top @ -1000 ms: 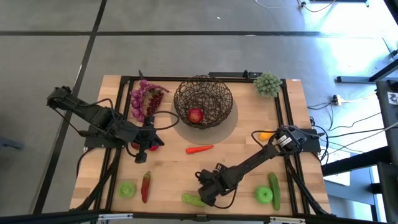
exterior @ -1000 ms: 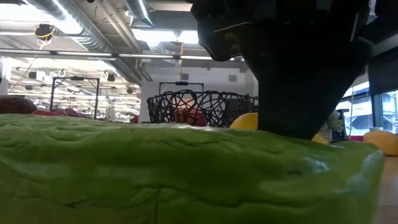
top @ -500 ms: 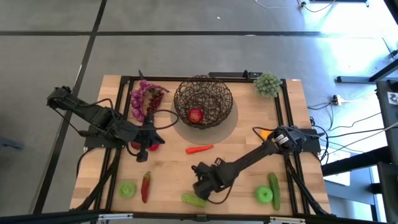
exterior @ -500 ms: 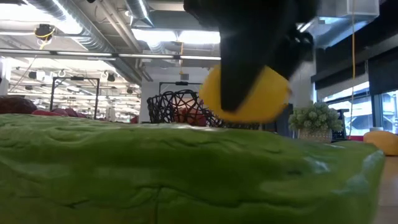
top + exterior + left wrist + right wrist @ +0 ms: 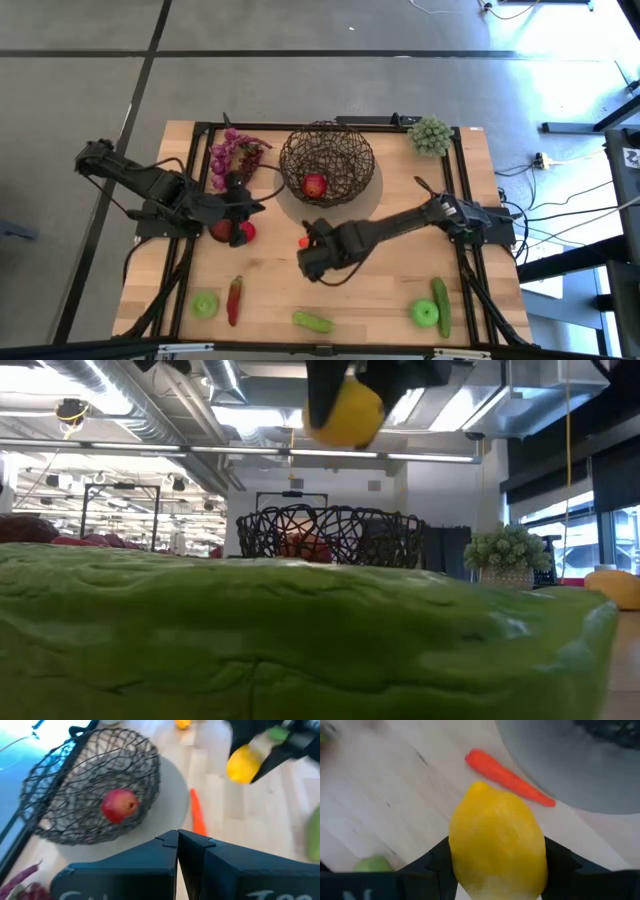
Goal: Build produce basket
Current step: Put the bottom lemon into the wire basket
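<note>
The right wrist view shows the right gripper (image 5: 495, 870) clamped on the lemon (image 5: 496, 840), above the orange carrot (image 5: 507, 777); from overhead the arm hides the fruit. That arm reaches across the table (image 5: 400, 290) toward the wire basket (image 5: 327, 160), which holds a red apple (image 5: 315, 184). The left gripper (image 5: 177, 840), fingers together, sits near the grapes (image 5: 232, 160). The low view is mostly blocked by a green cucumber (image 5: 300, 640).

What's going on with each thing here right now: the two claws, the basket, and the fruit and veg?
Right gripper: shut on the lemon, lifted above the table.
Left gripper: shut, holding nothing.
Basket: upright, one red apple inside.
Carrot: lying beside the basket.
Grapes, chilli, cucumbers, green apples: on the table.
</note>
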You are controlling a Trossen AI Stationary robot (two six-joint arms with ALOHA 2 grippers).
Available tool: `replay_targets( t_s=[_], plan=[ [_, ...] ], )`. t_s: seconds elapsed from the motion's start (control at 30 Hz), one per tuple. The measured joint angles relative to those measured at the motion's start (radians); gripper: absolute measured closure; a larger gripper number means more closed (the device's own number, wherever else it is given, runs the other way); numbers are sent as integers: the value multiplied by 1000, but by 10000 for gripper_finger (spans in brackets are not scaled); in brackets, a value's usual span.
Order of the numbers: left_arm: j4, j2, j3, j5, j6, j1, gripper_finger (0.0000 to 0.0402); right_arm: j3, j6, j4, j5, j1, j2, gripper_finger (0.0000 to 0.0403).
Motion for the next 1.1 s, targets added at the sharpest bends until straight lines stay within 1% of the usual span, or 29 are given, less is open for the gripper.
replay_targets(
  t_s=[0.13, 0.2, 0.33, 0.47, 0.6, 0.7, 0.77, 0.87, 0.93, 1.0, 1.07, 1.1],
  plan=[
    [0, 0, 0, -2, 6, 32, 401, 88, 12, -66, 42, -57, -1, 212],
    [0, 0, 0, -2, 10, 44, 401, 74, 17, -53, 75, -94, -31, 212],
    [1, 0, 0, -2, 35, 57, 401, 78, 29, -96, 102, -178, -56, 212],
    [0, 0, 0, -1, 36, 68, 401, 77, -50, -97, 108, -276, -56, 212],
    [1, 0, 0, -1, 35, 78, 401, 46, -205, -91, 80, -384, -50, 212],
    [0, 0, 0, -1, 30, 88, 401, -9, -307, -76, 28, -462, -49, 212],
    [1, 0, 0, -1, 21, 96, 401, -55, -362, -60, -28, -515, -49, 212],
    [1, 0, 0, -1, 9, 115, 401, -149, -421, 25, -115, -585, -49, 213],
    [1, 0, 0, -1, 8, 131, 401, -201, -460, 70, -166, -619, -48, 213],
    [1, 0, 0, -1, 1, 151, 401, -256, -488, 135, -241, -640, -49, 213],
    [1, 0, 0, -2, 0, 171, 401, -309, -509, 169, -310, -655, -48, 213],
    [1, 0, 0, -2, 0, 179, 401, -335, -510, 178, -327, -659, -48, 213]
  ],
)
